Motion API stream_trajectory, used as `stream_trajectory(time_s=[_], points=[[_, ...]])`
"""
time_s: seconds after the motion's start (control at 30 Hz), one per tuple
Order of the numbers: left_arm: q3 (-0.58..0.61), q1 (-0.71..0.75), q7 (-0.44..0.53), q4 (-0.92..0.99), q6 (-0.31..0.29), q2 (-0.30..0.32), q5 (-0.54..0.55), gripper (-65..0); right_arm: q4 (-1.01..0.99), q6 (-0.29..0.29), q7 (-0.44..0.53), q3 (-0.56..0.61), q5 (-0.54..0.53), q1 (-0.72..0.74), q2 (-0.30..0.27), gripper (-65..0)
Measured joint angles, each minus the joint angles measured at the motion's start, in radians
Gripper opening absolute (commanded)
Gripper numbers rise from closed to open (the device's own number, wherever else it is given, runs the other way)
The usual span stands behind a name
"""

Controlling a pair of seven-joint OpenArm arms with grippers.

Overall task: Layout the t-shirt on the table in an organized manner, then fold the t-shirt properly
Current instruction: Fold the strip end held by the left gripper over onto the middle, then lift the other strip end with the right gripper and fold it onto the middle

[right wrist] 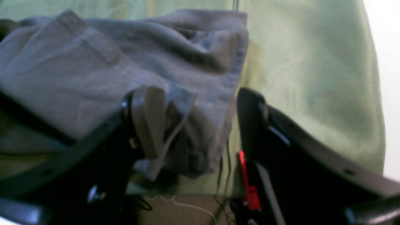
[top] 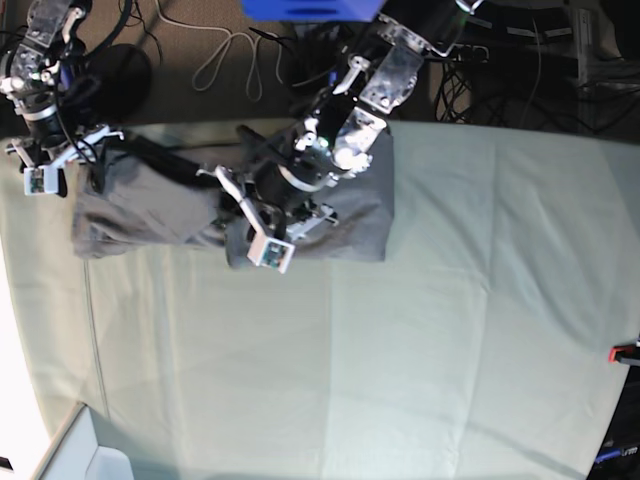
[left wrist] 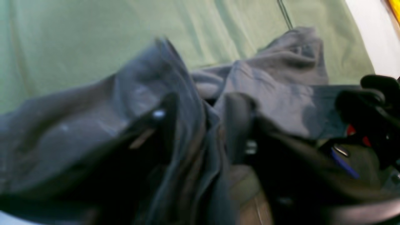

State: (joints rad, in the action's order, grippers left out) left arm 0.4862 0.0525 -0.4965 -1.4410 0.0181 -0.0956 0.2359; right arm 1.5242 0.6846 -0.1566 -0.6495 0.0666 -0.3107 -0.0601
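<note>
The grey t-shirt [top: 180, 205] lies crumpled in a long band along the far edge of the table [top: 400, 380]. My left gripper [top: 240, 205] is low over the shirt's middle. In the left wrist view its fingers [left wrist: 168, 118] stand apart, with a raised fold of the t-shirt [left wrist: 200, 140] between them; this view is blurred. My right gripper [top: 45, 160] is at the shirt's left end, by the table's corner. Its jaws are wide apart in the right wrist view, and a hemmed corner of the t-shirt [right wrist: 187, 103] lies between them against one finger [right wrist: 150, 118].
A red clamp [top: 625, 352] sits on the table's right edge, and another red clamp [right wrist: 248, 181] shows below the right gripper. Cables [top: 225, 55] lie on the floor beyond the far edge. A white box [top: 75, 455] stands at the near left corner.
</note>
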Motion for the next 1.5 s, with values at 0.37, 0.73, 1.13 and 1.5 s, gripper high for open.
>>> stream_trajectory(time_s=[0.37,0.73,1.13,1.5], points=[[-0.076,0.001,0.000,-0.084,0.002,0.162,0.223,-37.6,0.000,0.000,-0.004,-0.023,0.002,0.019,0.000,-27.7],[-0.478,0.146,0.006,-0.179,-0.003,0.407,0.563,-41.2,-0.006,0.000,-0.262,-0.081,-0.001,0.160,-0.039,-16.9],[-0.793,0.251,-0.004,-0.197,-0.008,0.413,0.597,-41.2,-0.177,0.000,-0.261,-0.016,0.000,0.208,-0.029,-17.0],[-0.861,0.255,-0.008,-0.197,-0.008,0.411,0.600,-41.2,-0.224,0.000,-0.255,-0.010,-0.005,0.222,-0.038,-31.0]])
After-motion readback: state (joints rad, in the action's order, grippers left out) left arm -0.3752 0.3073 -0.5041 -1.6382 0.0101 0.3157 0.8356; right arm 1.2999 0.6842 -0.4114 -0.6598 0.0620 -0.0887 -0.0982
